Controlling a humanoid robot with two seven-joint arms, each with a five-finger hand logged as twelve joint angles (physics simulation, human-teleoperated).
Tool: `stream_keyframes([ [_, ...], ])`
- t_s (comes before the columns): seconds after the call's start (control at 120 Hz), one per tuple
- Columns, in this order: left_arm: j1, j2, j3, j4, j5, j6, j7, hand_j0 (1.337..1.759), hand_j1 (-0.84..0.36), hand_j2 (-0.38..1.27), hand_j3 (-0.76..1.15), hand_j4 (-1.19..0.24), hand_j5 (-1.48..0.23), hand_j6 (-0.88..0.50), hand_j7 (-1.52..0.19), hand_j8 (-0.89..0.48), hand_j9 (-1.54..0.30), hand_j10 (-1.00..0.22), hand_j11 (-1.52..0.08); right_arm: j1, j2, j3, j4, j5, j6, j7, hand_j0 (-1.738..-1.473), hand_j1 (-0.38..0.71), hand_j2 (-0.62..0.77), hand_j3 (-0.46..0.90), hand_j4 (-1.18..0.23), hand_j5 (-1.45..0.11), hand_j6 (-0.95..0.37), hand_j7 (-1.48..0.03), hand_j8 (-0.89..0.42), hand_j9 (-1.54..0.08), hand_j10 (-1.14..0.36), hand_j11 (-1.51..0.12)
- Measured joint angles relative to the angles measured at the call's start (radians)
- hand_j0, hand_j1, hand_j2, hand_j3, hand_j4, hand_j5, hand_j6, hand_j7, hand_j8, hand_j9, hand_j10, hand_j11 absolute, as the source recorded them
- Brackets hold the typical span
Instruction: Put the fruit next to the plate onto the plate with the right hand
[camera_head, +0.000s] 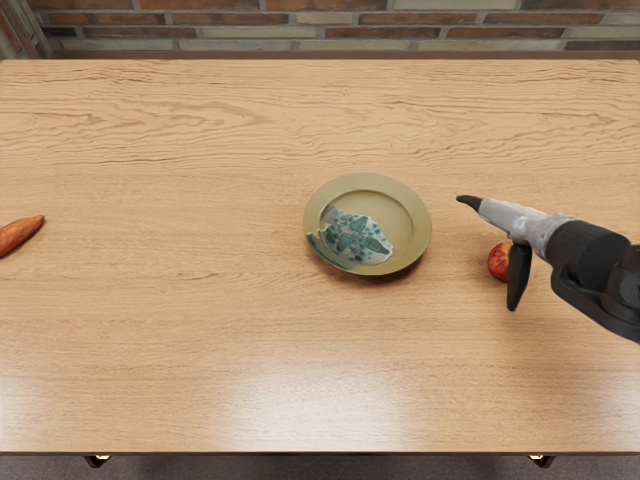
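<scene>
The near edge of the wooden table (250, 400) runs along the bottom of the view, with two small brass-coloured fittings showing just under it; a pale sheen lies on the wood above that edge.

The fruit (497, 262) is small, round and red; it sits on the bare tabletop to the right of the plate, near it but apart from it, with a strip of wood between the two; it is not on the plate. Its right side is covered by a dark digit of the right hand (512, 230); whether that digit touches the fruit or only hangs in front of it cannot be told from this angle. The hand's fingers are apart and clasp nothing; one grey finger with a dark tip stretches out to the left, pointing above the gap between fruit and plate; the dark digit points down beside the fruit. The arm behind the hand is dark and bulky and comes in from the right edge.

The plate (412, 212) lies about mid-table; its rim is a dull olive gold, and a blue-green mottled pattern fills the lower left of its well; nothing rests on it.

Well apart, at the left edge, an orange tapered vegetable (20, 234) lies on the wood, partly cut off by the frame; a brick wall (320, 25) stands beyond the far edge.
</scene>
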Motion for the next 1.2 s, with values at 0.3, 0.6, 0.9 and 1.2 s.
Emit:
stream_keyframes([
  [0.3, 0.000, 0.000, 0.000, 0.000, 0.000, 0.000, 0.000, 1.658, 0.34, 0.00, 0.00, -0.01, -0.01, -0.01, -0.01, -0.01, -0.01, -0.01, -0.01, -0.031, 0.005, -0.003, -0.010, -0.047, -0.018, 0.000, -1.658, -0.29, -0.01, 0.00, -0.06, -0.07, -0.06, -0.07, -0.06, -0.07, -0.05, -0.07],
  [0.6, 0.000, 0.000, 0.000, 0.000, 0.000, 0.000, 0.000, 1.658, 0.34, 0.00, 0.00, -0.01, -0.01, -0.01, -0.01, -0.01, -0.01, -0.01, -0.01, -0.063, -0.011, 0.004, -0.032, -0.050, -0.034, 0.000, -1.658, -0.22, -0.02, 0.00, -0.12, -0.15, -0.12, -0.15, -0.12, -0.15, -0.12, -0.15],
  [0.9, 0.000, 0.000, 0.000, 0.000, 0.000, 0.000, 0.000, 1.658, 0.34, 0.00, 0.00, -0.01, -0.01, -0.01, -0.01, -0.01, -0.01, -0.01, -0.01, -0.074, 0.017, 0.009, -0.105, -0.029, -0.027, 0.000, -1.658, -0.18, -0.02, 0.00, -0.15, -0.19, -0.15, -0.18, -0.15, -0.18, -0.15, -0.18],
  [1.2, 0.000, 0.000, 0.000, 0.000, 0.000, 0.000, 0.000, 1.658, 0.34, 0.00, 0.00, -0.01, -0.01, -0.01, -0.01, -0.01, -0.01, -0.01, -0.01, -0.076, 0.045, 0.008, -0.115, -0.028, -0.044, 0.000, -1.658, -0.14, -0.03, 0.00, -0.19, -0.24, -0.19, -0.23, -0.19, -0.24, -0.19, -0.24],
])
